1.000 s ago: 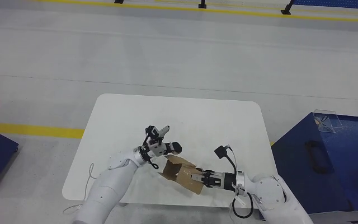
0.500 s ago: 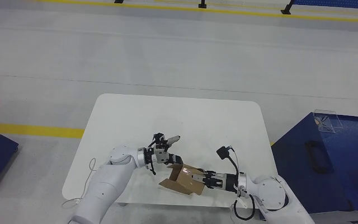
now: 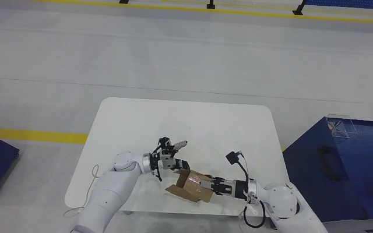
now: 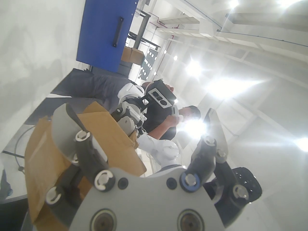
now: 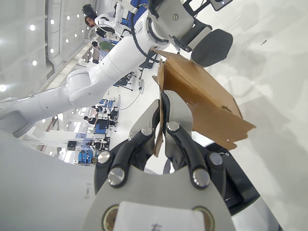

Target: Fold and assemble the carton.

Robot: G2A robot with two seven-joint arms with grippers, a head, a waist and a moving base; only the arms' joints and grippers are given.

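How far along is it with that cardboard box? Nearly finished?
Not nearly, by the look of it. Done: the carton is no longer flat; it is partly opened near the front edge of the table. In hand: the right tool is shut on one panel edge, and the left tool is open by the carton's other end. Left: no flaps look folded or tucked, and there is no finished box shape yet.

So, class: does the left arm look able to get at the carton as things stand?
Probably yes. The left gripper is open close beside the carton, with nothing between them; the right gripper grips another edge.
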